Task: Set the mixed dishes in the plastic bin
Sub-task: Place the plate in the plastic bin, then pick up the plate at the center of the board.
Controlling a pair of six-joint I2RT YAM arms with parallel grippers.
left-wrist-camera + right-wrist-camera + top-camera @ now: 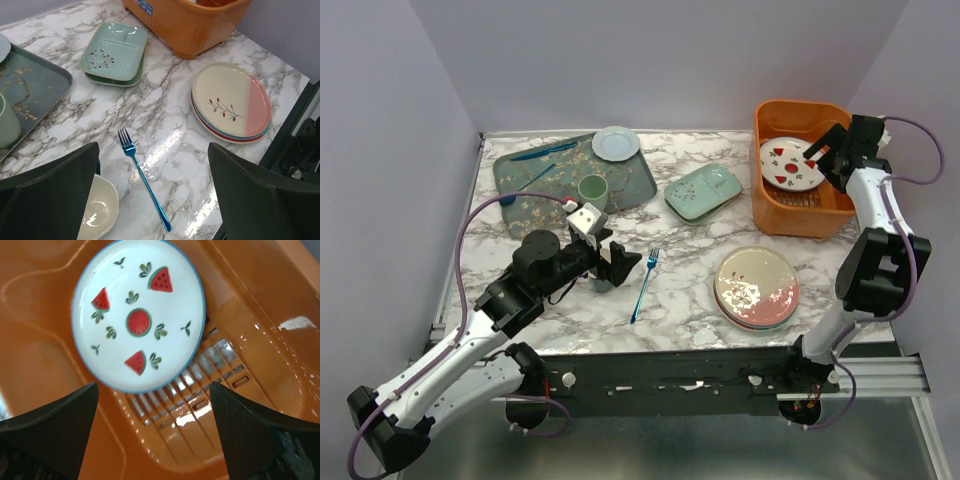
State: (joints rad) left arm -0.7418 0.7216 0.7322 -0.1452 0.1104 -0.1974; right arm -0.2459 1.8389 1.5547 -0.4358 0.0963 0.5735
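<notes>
The orange plastic bin (pixel 790 222) stands at the back right. A white plate with watermelon marks (pixel 137 315) lies inside it on the slotted floor. My right gripper (pixel 155 432) hangs open over the bin, just above that plate (pixel 786 163), with nothing between its fingers. A stack of plates (pixel 756 287), the top one cream and pink (pixel 231 101), sits in front of the bin. A pale-green divided dish (pixel 703 191) lies mid-table. My left gripper (pixel 620 265) is open and well above the table, beside a cream bowl (pixel 100 210).
A blue fork (pixel 145 180) lies between my left fingers' line of sight and the plate stack. The dark floral tray (pixel 535 185) at the back left holds a small pale plate (pixel 616 143), a green cup (pixel 593 188) and a blue utensil (pixel 545 152).
</notes>
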